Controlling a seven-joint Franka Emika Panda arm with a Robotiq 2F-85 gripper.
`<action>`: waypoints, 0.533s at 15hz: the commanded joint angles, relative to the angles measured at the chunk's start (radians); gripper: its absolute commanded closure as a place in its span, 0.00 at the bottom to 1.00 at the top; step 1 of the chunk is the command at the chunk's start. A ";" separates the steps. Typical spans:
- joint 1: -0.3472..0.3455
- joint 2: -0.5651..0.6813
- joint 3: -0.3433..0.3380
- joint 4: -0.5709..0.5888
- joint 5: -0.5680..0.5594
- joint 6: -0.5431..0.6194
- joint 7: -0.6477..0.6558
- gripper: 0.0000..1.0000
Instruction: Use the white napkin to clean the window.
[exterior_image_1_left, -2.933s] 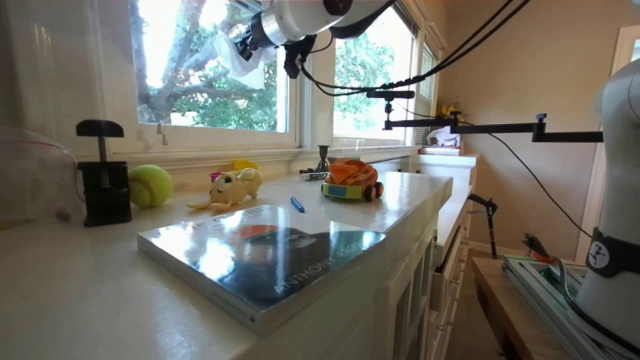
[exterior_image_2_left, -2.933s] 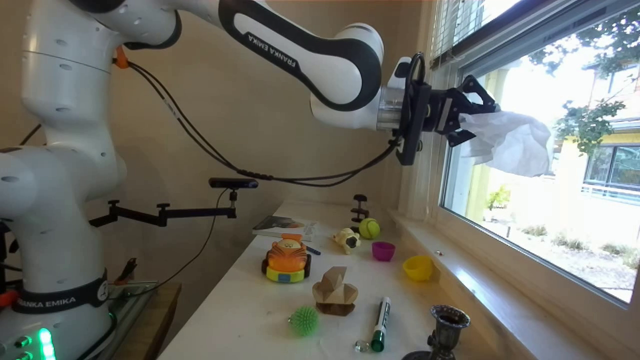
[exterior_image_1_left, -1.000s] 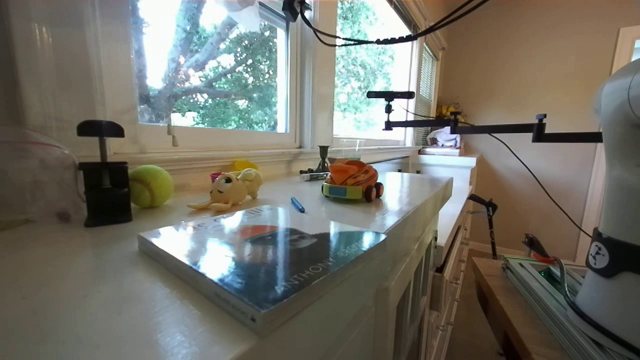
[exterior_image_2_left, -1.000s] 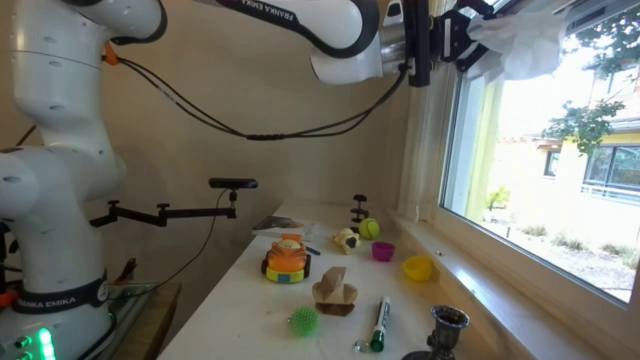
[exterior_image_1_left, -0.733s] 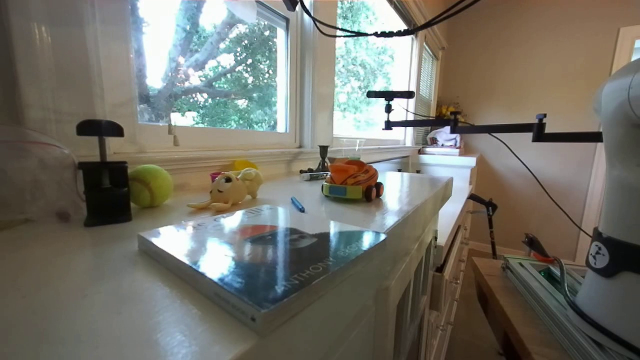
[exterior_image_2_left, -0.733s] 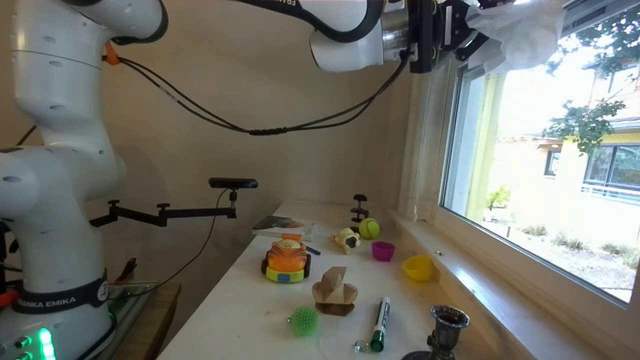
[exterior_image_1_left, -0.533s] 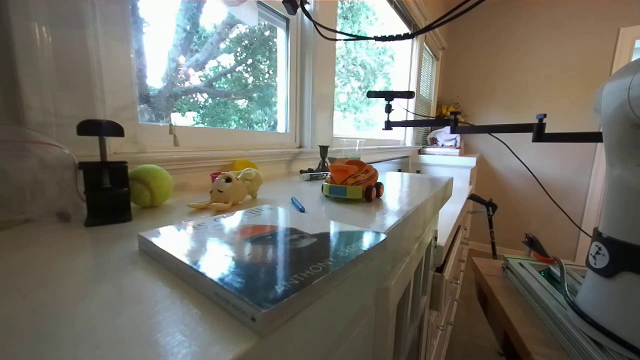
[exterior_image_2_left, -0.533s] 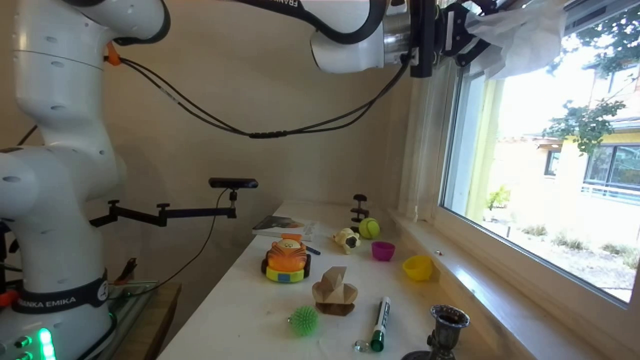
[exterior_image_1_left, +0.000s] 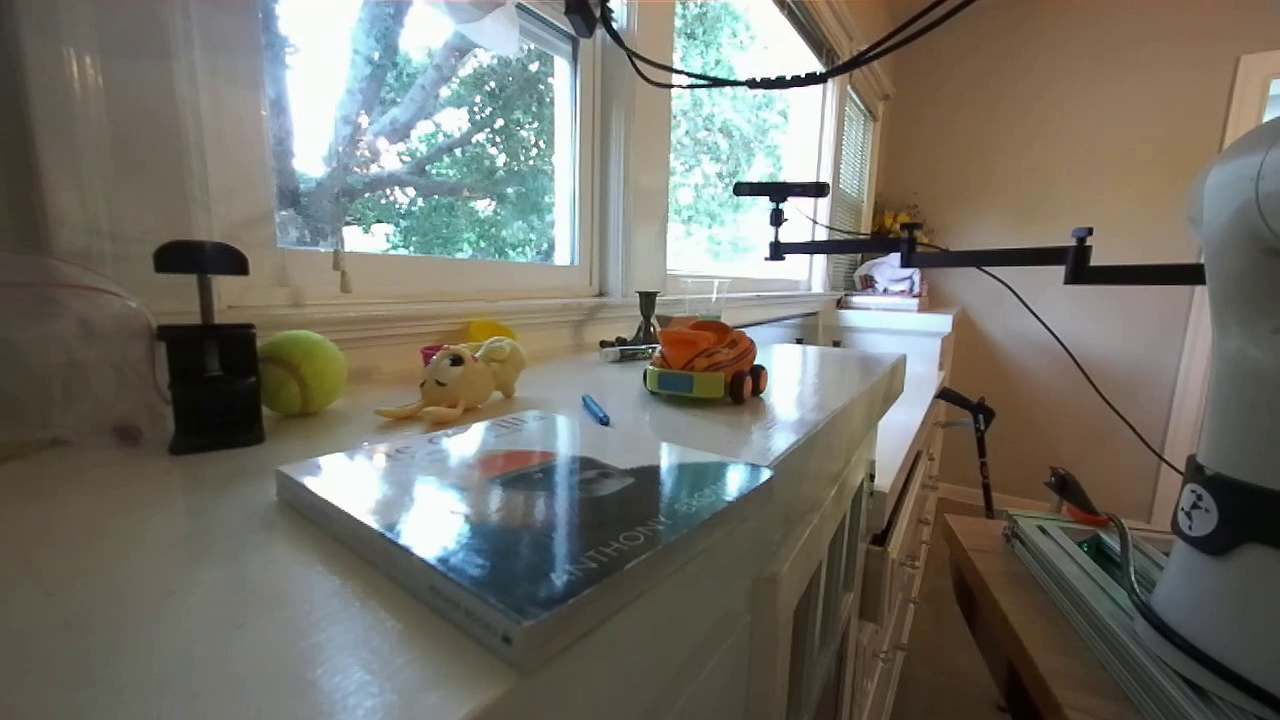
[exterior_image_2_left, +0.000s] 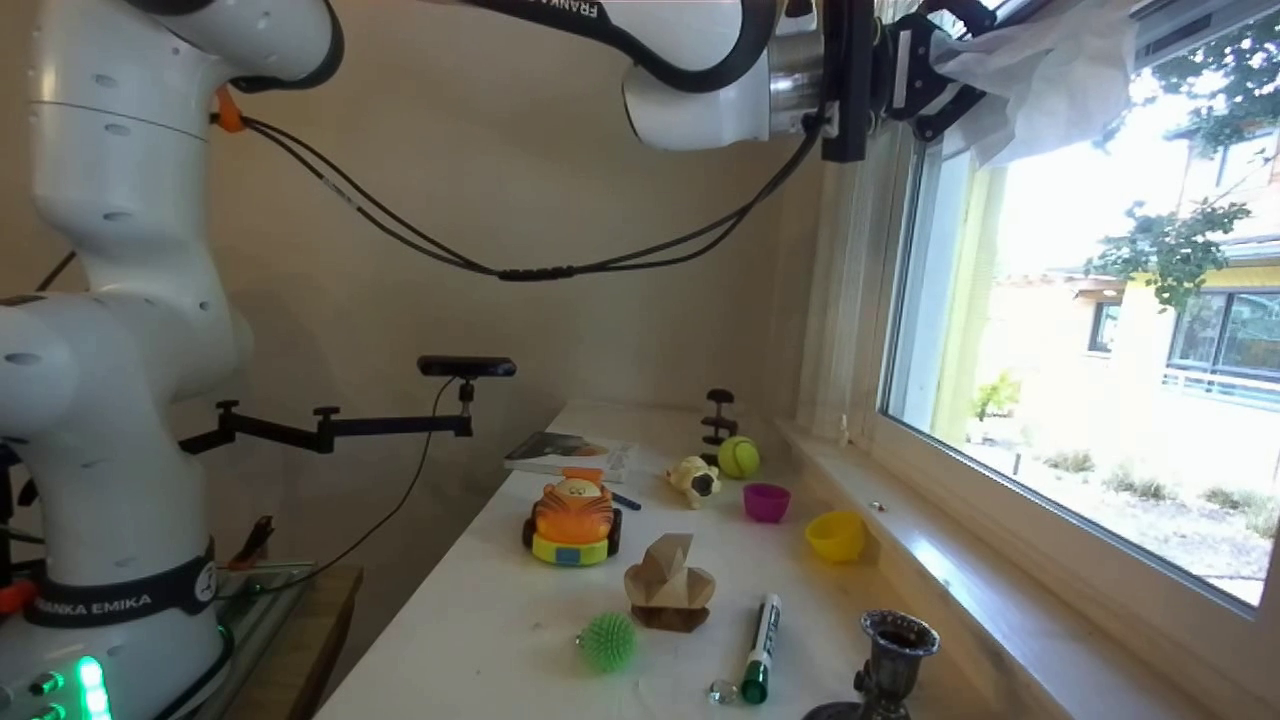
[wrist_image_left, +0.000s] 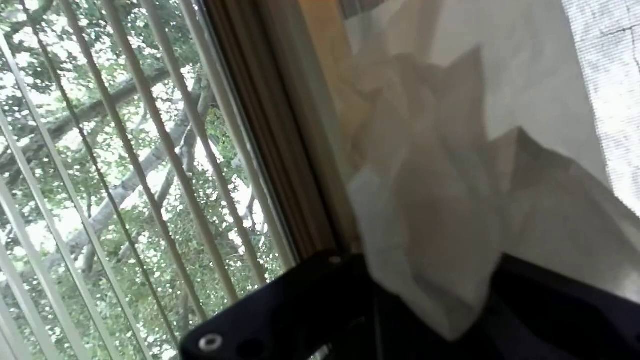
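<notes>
Aloft, the gripper (exterior_image_2_left: 972, 60) pinches the white napkin (exterior_image_2_left: 1050, 90) by the window (exterior_image_1_left: 430, 150)

The jaws are pressed together on the crumpled wad. In the wrist view a short end of it pokes back between the fingers (wrist_image_left: 310, 290), while the rest fans out ahead of them in loose folds. In both exterior views the napkin shows in front of the upper part of the visible glass; whether it touches the pane cannot be told.

To one side of the fingers in the wrist view run the pale slats of a blind (wrist_image_left: 169, 145), with leaves and branches behind. Back from the gripper extends the white arm (exterior_image_2_left: 700, 110), with black cables (exterior_image_2_left: 534, 273) sagging below.

Well below the gripper, the white counter (exterior_image_2_left: 480, 640) runs along the sill (exterior_image_2_left: 940, 570). On its window side sit a magenta cup (exterior_image_2_left: 766, 503), a yellow cup (exterior_image_2_left: 836, 536) and a dark candle holder (exterior_image_2_left: 897, 650). Farther from the glass, also lower than the tool, stand an orange toy car (exterior_image_2_left: 575, 515), a faceted brown ornament (exterior_image_2_left: 670, 585) and a green spiky ball (exterior_image_2_left: 608, 642). Down there too, a black clamp (exterior_image_1_left: 212, 390) stands just beside a tennis ball (exterior_image_1_left: 302, 372), and a book (exterior_image_1_left: 520, 510) lies flat.
</notes>
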 joint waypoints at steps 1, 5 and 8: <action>-0.005 0.004 -0.003 -0.026 -0.010 0.039 0.016 0.99; -0.003 -0.003 -0.001 -0.058 -0.010 0.047 0.017 0.99; 0.005 -0.012 0.006 -0.080 -0.010 0.070 0.014 0.99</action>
